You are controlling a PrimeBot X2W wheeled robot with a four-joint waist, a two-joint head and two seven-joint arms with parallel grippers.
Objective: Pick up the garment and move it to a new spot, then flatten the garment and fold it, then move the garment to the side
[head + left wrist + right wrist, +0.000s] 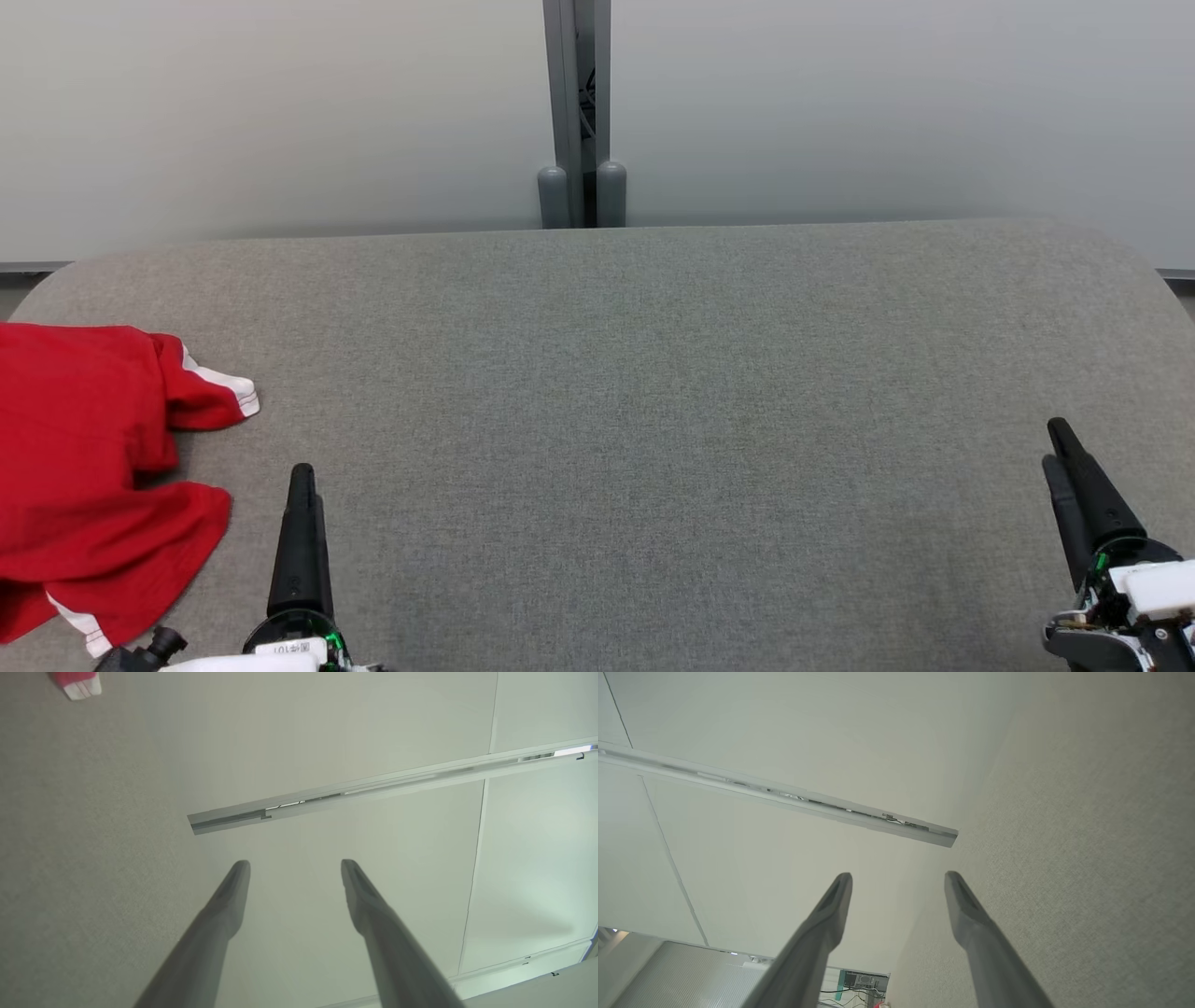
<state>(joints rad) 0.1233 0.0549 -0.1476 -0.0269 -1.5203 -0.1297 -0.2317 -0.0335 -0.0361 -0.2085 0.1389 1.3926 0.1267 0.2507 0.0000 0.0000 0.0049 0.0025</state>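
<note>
Garment, red with white trim, lies rumpled, perhaps loosely folded.

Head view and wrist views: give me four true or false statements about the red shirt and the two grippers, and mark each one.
1. The garment lies bunched at the left end of the grey surface. True.
2. The left gripper is clamped on the garment. False: its jaws stand open, beside the garment, holding nothing.
3. The right gripper is open and empty. True.
4. The garment is spread flat in the middle of the surface. False: it is rumpled and lies at the far left.
</note>
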